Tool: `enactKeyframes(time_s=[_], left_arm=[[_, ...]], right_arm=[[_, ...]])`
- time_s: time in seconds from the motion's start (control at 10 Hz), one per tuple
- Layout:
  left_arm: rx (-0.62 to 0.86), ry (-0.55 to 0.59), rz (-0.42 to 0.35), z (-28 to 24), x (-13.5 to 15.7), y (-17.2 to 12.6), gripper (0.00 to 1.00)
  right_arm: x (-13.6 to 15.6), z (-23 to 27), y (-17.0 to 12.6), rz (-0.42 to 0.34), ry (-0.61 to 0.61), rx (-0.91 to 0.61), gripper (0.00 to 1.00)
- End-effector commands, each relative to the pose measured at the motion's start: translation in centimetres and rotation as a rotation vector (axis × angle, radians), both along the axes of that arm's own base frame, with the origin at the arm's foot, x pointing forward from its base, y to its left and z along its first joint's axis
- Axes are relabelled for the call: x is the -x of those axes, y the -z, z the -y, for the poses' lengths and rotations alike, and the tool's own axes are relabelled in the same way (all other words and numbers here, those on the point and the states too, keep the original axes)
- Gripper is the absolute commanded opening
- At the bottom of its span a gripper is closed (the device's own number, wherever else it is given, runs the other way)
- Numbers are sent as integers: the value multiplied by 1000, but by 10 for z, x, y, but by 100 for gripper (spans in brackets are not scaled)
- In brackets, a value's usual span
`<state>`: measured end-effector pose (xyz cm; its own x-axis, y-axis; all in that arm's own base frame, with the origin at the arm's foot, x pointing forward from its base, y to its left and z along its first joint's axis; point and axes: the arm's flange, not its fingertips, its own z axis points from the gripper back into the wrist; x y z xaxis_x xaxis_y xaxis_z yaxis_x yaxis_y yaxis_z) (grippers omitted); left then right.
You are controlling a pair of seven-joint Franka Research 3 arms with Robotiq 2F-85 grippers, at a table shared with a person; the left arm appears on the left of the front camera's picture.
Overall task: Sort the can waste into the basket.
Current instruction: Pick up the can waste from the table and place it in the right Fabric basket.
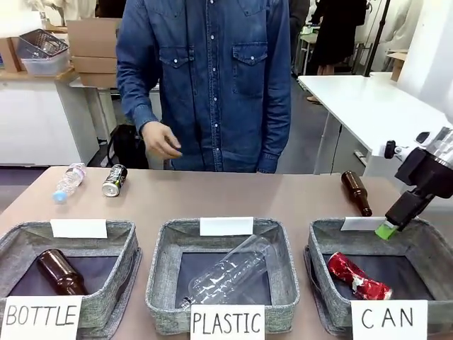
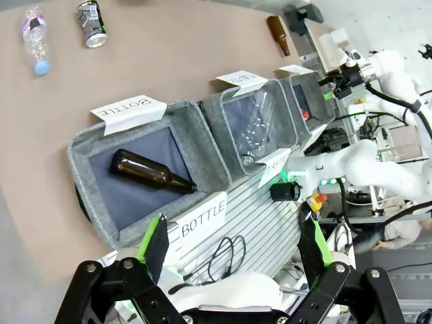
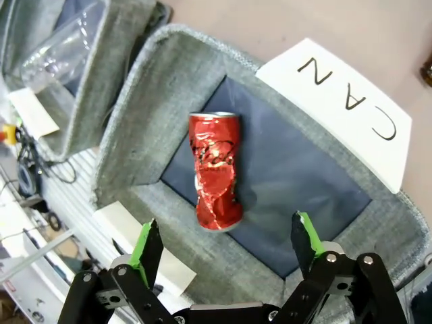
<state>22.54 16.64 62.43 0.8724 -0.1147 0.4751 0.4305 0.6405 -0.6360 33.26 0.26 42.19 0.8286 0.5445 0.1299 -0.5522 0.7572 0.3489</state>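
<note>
Right gripper (image 3: pixel 225 228) spread wide, empty. The red can (image 3: pixel 216 174) lies straight ahead between its fingers, down in the CAN basket (image 3: pixel 131 128). Left gripper (image 2: pixel 237 229) wide too.

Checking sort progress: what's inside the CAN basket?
One dented red can lies on the CAN basket's dark bottom, nothing else beside it. The floor under the can is covered.

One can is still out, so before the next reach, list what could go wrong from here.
1. The silver-and-black can lies on its side at the far left, close to a small plastic bottle. It might roll, or the bottle might get nudged.
2. The person's hand hangs near that can, so a reach could meet it.
3. The right gripper, open, sits low by the CAN basket. A sideways exit might snag its wall.
</note>
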Motion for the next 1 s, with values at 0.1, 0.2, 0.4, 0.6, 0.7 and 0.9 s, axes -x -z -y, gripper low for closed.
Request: enactKeyframes(time_s=[0.1,0.2,0.4,0.6,0.7,0.9], left_arm=[[3,4,-7,2,2,0,100],[0,0,0,0,0,0,100],[268,184,-43,61,-12,32,100],[523,268,-142,132,-21,81,100],[575,270,-165,161,-18,104,100],[518,267,-174,208,-3,135,100]], right_arm=[[30,-5,22,3,15,-36,100],[27,-4,13,24,9,-198,100],[28,13,-12,10,-6,-662,100],[31,33,-33,-56,166,-947,100],[33,43,-40,-98,243,-1050,100],[34,60,-44,-118,355,-1165,100]])
